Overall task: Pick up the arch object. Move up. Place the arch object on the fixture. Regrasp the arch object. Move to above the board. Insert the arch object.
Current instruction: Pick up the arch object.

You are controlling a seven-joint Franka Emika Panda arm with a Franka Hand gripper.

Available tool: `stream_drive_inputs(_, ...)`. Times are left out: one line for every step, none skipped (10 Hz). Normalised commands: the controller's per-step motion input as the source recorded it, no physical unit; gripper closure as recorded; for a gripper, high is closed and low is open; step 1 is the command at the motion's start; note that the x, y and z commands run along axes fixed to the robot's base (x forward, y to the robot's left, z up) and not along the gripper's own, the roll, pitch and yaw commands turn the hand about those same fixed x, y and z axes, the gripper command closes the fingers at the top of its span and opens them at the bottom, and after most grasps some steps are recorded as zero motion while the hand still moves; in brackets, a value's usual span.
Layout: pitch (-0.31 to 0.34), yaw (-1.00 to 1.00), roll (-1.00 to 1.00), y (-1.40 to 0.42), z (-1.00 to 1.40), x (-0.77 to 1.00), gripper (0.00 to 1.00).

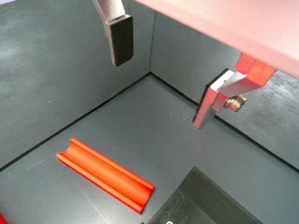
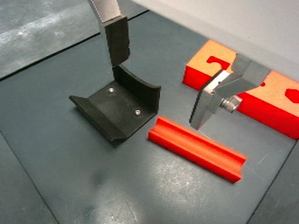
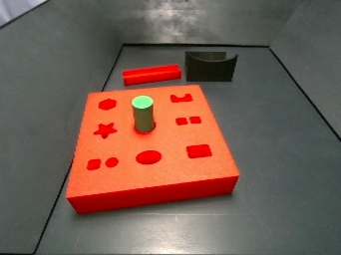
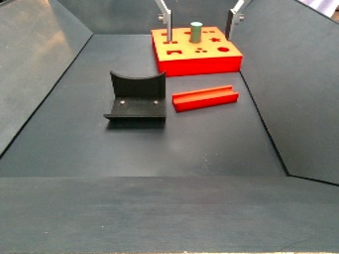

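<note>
The gripper [image 1: 158,77] hangs in the air above the dark grey floor [image 1: 176,131], its two flat silver plates with dark pads spread wide apart and nothing between them. One finger [image 1: 121,42] shows its dark pad face on; the other is seen edge-on as a bare silver plate, bolted to a red mount. Well below them, on the floor, lies the arch object [image 1: 107,174], a long slim red bar-shaped block with a shallow groove running along its length, clear of both fingers. A corner of the fixture [image 1: 211,206], a dark grey-black block, shows just beside the bar's near end.
</note>
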Motion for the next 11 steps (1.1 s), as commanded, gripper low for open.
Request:
stream_drive_inputs(-0.089, -0.13, 0.0, 0.0, 0.0, -0.42, 0.0)
stream_drive_inputs(0.0, -0.05, 0.05, 0.0, 0.0, -0.27, 0.0)
stream_drive_inputs(0.0, -0.84, 0.0, -0.14, -0.43, -0.12, 0.0)
stream_drive_inputs(-0.091, -0.99, -0.01, -0.07, -0.55, 0.0, 0.0)
stream_drive_inputs(-0.116, -1.0, -0.02, -0.04, -0.57, -0.01, 0.0)
stream_drive_inputs(-0.107, -1.0, -0.04, -0.02, -0.56, -0.01, 0.0)
stream_drive_inputs(-0.11, -1.0, -0.04, -0.01, -0.57, -0.02, 0.0)
stream_drive_inputs(-0.133, -0.98, -0.06, -0.02, -0.58, -0.04, 0.0)
stream_drive_inputs(-0.157, -0.96, -0.08, -0.04, -0.58, -0.06, 0.0)
stream_drive_inputs(-0.307, -0.74, -0.2, -0.21, -0.33, -0.08, 0.0)
stream_drive_inputs(-0.324, -0.7, -0.19, -0.27, -0.35, -0.09, 0.0)
